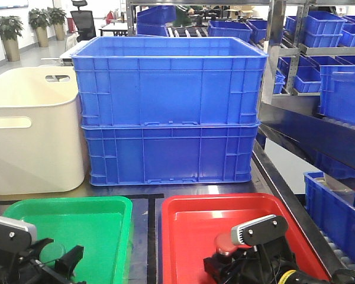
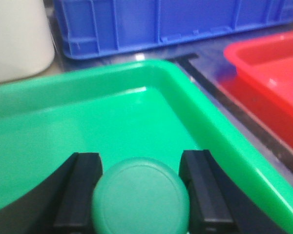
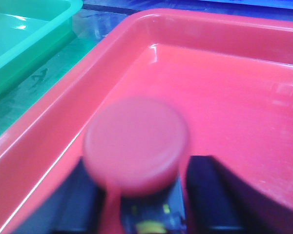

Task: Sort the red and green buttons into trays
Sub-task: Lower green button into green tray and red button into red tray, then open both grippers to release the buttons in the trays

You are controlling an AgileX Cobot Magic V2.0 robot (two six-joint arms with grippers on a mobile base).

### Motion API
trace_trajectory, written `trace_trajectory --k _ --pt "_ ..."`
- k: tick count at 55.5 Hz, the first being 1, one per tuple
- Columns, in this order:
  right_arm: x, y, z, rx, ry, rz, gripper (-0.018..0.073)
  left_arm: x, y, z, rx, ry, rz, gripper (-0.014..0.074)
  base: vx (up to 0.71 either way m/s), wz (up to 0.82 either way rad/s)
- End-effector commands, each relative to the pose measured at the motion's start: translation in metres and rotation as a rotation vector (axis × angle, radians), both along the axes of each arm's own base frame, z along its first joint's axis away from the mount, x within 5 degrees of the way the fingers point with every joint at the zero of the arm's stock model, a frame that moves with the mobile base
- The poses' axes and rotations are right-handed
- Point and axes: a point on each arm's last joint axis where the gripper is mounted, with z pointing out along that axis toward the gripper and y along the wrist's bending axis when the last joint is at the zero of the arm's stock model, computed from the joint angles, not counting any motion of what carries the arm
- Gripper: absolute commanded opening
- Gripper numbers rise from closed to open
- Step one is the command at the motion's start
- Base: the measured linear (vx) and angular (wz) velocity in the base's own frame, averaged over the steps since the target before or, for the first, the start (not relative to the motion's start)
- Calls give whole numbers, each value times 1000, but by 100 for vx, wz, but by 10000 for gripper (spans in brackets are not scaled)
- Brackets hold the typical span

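Observation:
The green button (image 2: 140,200) sits between the black fingers of my left gripper (image 2: 140,156), which is shut on it over the floor of the green tray (image 2: 195,92). In the front view the green cap (image 1: 50,251) shows low in the green tray (image 1: 71,207). The red button (image 3: 136,141) is inside the red tray (image 3: 63,112), between the fingers of my right gripper (image 3: 144,163). Strips of red tray show on both sides of its black body, so that gripper is open. The front view shows the red cap (image 1: 225,242) in the red tray (image 1: 225,204).
Two stacked deep blue crates (image 1: 168,106) stand just behind the trays, with a cream tub (image 1: 29,130) to their left. Shelving with more blue bins (image 1: 337,65) runs along the right side. A black line (image 1: 151,236) separates the two trays.

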Motion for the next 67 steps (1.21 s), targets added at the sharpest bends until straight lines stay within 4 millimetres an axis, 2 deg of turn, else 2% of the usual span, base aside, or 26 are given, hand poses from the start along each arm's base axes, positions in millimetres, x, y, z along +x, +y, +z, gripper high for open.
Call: trace_trajectory --k 1,7,13,32,43,53,61,67 --pt "4 2 23 58 -111 12 560 2 -1 17 -35 -85 8 482 0 0" --pt "4 2 23 59 -113 13 622 3 0 18 -36 -91 10 610 0 0" --pt "4 2 25 63 -119 13 620 3 0 20 -43 -119 16 671 0 0" --pt "-8 -3 56 102 -210 13 572 2 2 29 -70 -182 35 660 0 0" --pt "-23 -10 85 128 -287 5 572 -16 15 68 -189 -326 91 648 0 0" --pt "-42 -22 111 124 -324 -19 572 -52 30 107 -269 -443 69 621 0 0" --pt "-52 -26 124 147 -374 -19 571 -73 39 126 -315 -527 62 598 0 0" --pt "-52 -26 124 147 -374 -19 571 -83 43 134 -336 -570 61 579 0 0"
